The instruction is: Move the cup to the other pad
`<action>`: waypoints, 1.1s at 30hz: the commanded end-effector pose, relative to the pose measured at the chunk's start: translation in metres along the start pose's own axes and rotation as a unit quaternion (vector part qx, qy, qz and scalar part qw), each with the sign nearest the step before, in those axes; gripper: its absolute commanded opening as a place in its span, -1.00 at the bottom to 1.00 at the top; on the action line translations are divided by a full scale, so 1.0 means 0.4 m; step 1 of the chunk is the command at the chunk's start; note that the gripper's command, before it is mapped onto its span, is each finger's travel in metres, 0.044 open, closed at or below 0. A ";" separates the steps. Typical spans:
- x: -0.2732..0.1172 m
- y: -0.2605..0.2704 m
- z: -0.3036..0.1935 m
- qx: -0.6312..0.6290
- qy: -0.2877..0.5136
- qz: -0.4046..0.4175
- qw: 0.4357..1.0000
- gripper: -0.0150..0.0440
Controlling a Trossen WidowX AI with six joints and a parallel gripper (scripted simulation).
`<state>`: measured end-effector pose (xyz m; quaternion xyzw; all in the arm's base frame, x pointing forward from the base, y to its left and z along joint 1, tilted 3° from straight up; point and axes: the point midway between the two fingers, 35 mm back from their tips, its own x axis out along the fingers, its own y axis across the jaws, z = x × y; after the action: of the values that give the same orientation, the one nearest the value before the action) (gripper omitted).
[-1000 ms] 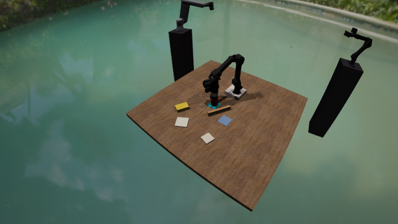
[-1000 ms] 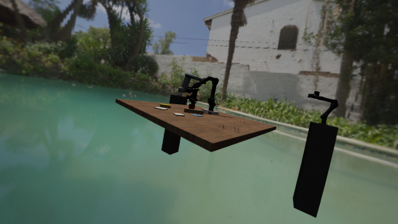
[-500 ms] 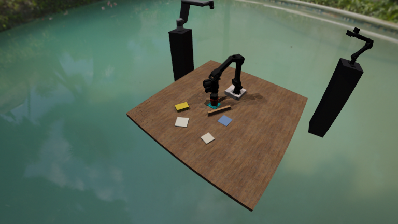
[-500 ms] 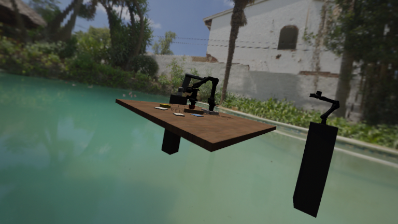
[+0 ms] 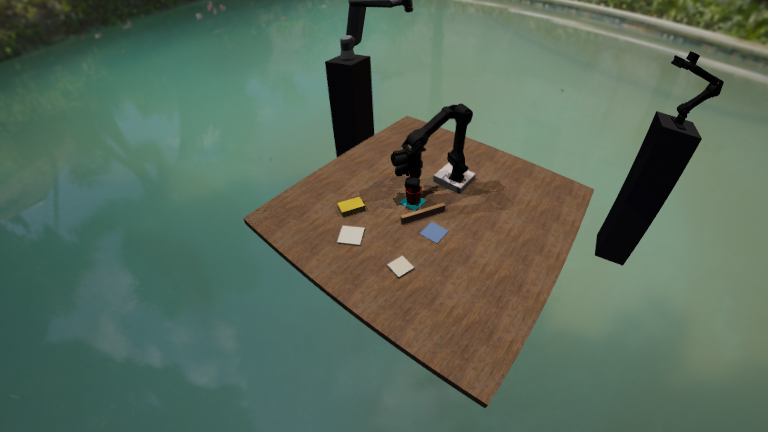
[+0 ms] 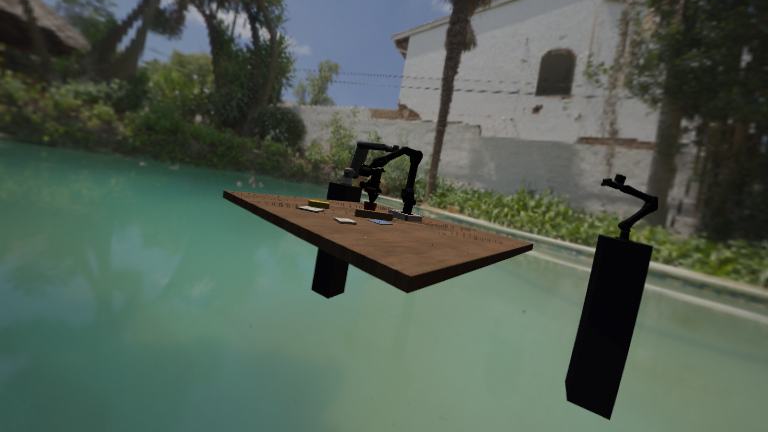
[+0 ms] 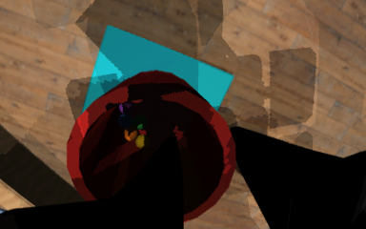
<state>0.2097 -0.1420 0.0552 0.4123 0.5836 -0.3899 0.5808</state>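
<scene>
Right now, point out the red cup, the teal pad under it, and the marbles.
red cup [image 7: 78, 143], wrist view, left side of its rim.
teal pad [image 7: 143, 54], wrist view, bare part beyond the cup.
marbles [image 7: 140, 140], wrist view, the yellow one inside the cup.

A wooden bar [image 5: 422, 212] is lying just near of the cup [image 5: 414, 195], blocking that side. The counter [image 5: 481, 291] toward the near right is lying open beyond the blue pad [image 5: 433, 232].

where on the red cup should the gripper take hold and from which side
Grip the red cup by its rim wall, coming straight down from above with one finger inside and one outside. It stands upright on the teal pad with its mouth open upward and marbles at the bottom, so a vertical pinch likely keeps it level.
</scene>
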 end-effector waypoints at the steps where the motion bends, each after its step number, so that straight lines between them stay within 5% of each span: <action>1: -0.011 -0.001 0.000 -0.001 0.001 -0.001 1.000 -0.06; 26: -0.083 0.005 0.003 -0.001 0.001 -0.002 1.000 -0.06; 33: -0.077 0.005 0.004 0.000 0.000 0.000 1.000 0.56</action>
<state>0.2118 -0.1435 0.0861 0.4126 0.5839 -0.3899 0.5804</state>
